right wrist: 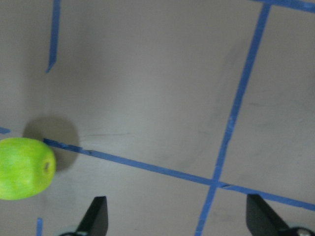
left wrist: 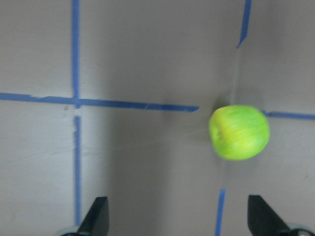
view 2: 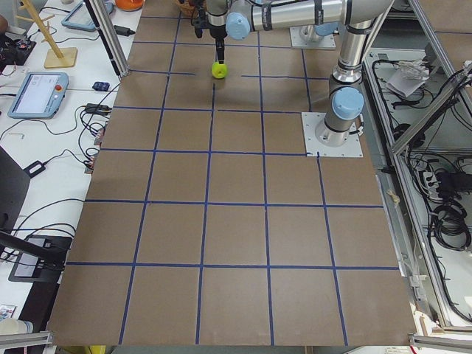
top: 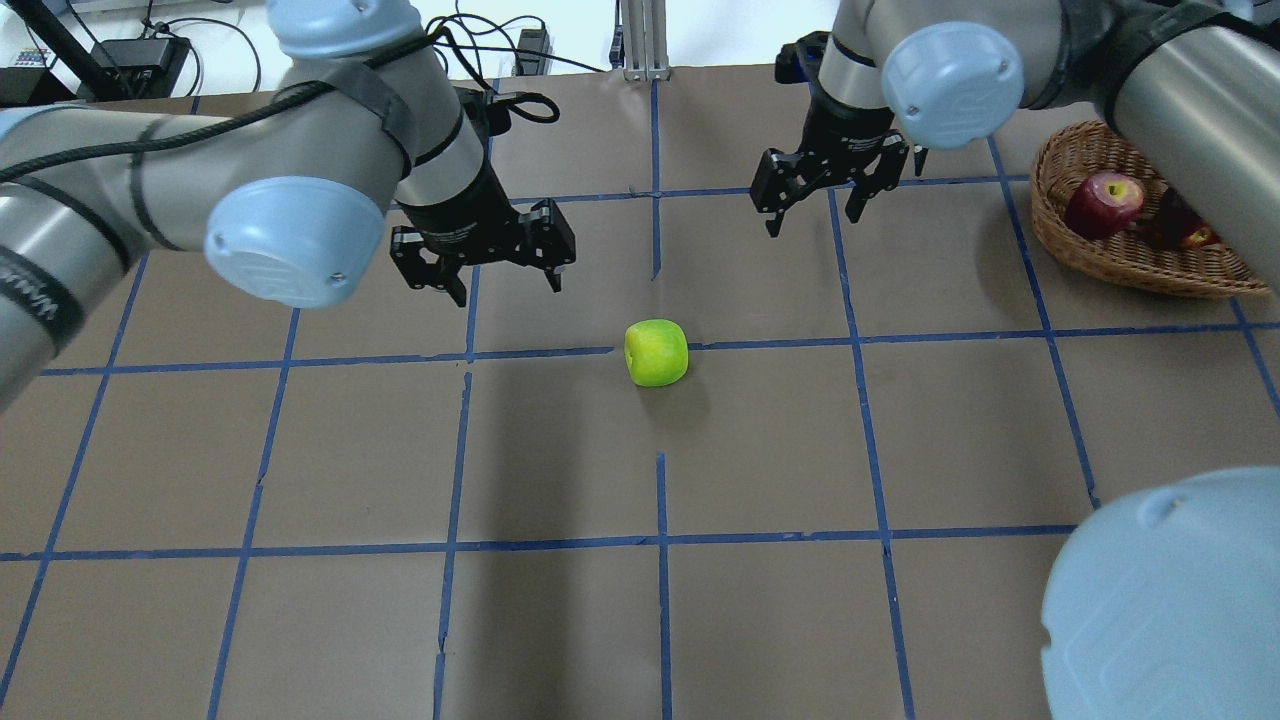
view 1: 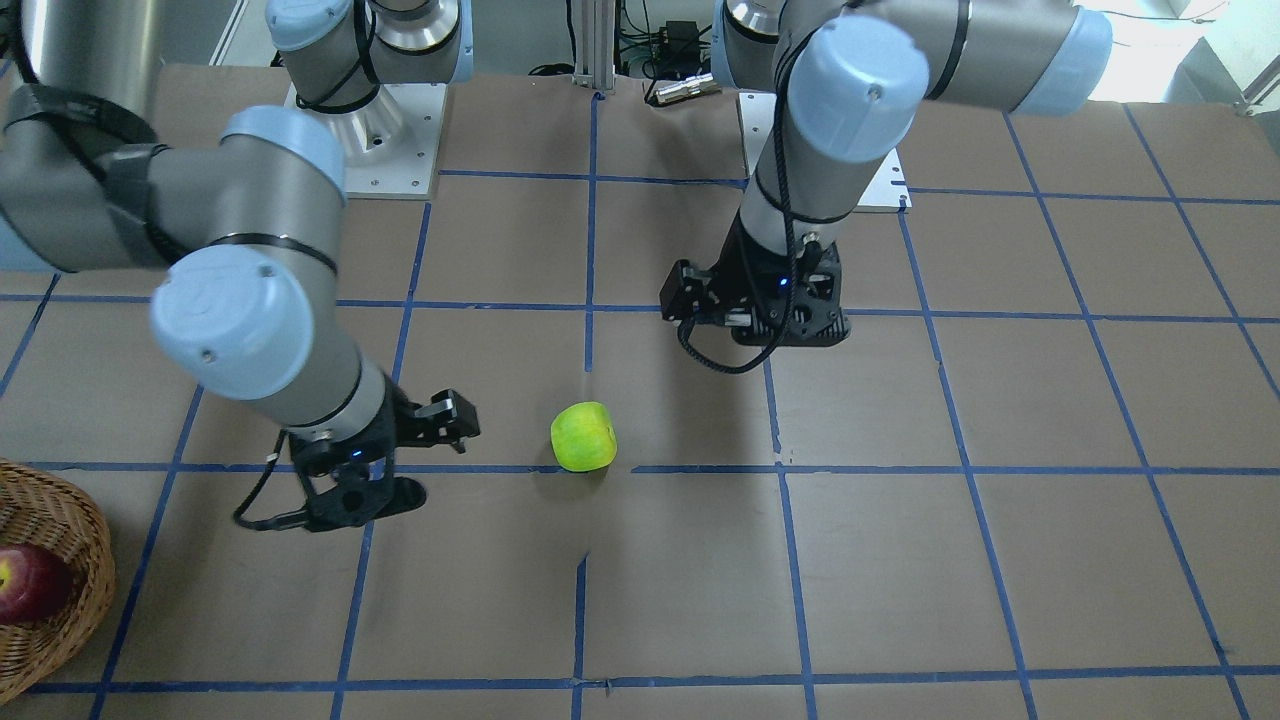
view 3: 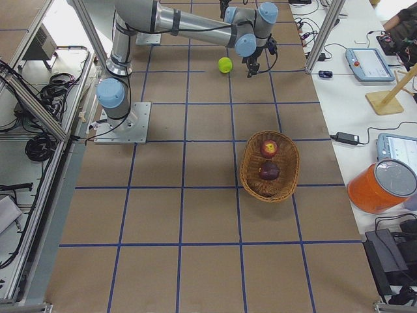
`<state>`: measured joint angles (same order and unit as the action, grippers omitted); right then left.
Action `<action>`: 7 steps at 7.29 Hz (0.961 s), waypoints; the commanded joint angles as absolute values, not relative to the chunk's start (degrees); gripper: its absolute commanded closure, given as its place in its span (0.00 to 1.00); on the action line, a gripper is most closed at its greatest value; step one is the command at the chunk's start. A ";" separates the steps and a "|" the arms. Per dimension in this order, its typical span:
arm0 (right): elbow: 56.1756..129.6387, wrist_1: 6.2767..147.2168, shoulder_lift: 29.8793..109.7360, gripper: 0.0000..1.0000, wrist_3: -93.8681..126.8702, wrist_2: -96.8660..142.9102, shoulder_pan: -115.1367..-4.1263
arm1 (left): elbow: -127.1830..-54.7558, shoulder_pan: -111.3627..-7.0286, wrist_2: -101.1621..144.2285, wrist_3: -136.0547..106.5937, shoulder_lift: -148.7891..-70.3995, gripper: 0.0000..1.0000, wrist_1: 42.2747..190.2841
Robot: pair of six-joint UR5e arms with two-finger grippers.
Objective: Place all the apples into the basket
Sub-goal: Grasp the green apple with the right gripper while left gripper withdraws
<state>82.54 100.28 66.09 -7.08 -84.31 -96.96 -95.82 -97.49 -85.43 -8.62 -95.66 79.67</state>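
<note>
- I see the yellow-green apple [top: 657, 352] resting on the desk [top: 760, 450].
- My left tool [top: 507, 285] and right tool [top: 817, 222]: both spread wide, empty.
- The basket [top: 1045, 200] holds the red apple [top: 1102, 203] and the maroon apple [top: 1180, 225].

The front view's edge cuts off part of my basket [view 1: 70, 540] and a little of the red apple [view 1: 30, 585] inside. Overhead, my right arm [top: 1200, 110] covers part of the dark apple [top: 1172, 220]. My left wrist view blurs the green apple [left wrist: 239, 132], and the right wrist view's edge clips it. Of my fingers [left wrist: 97, 216], only tips show.
</note>
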 commanded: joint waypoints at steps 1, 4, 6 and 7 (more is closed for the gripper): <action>87.43 106.92 66.36 0.00 1.63 -84.20 -104.82 | -95.71 -93.53 -88.75 -0.10 -87.48 0.00 85.07; 97.44 121.07 65.75 0.00 7.29 -84.03 -108.10 | -95.10 -91.85 -90.97 0.09 -86.04 0.00 85.43; 98.00 122.78 65.13 0.00 10.69 -82.01 -108.89 | -86.01 -91.32 -89.83 -4.19 -89.71 0.00 95.39; 98.17 124.52 63.82 0.00 13.33 -82.09 -109.33 | -83.78 -92.01 -90.09 -4.83 -91.22 0.00 97.80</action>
<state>97.70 122.63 64.95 10.18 -82.58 -108.74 -87.91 -91.59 -90.16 -3.08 -89.10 93.32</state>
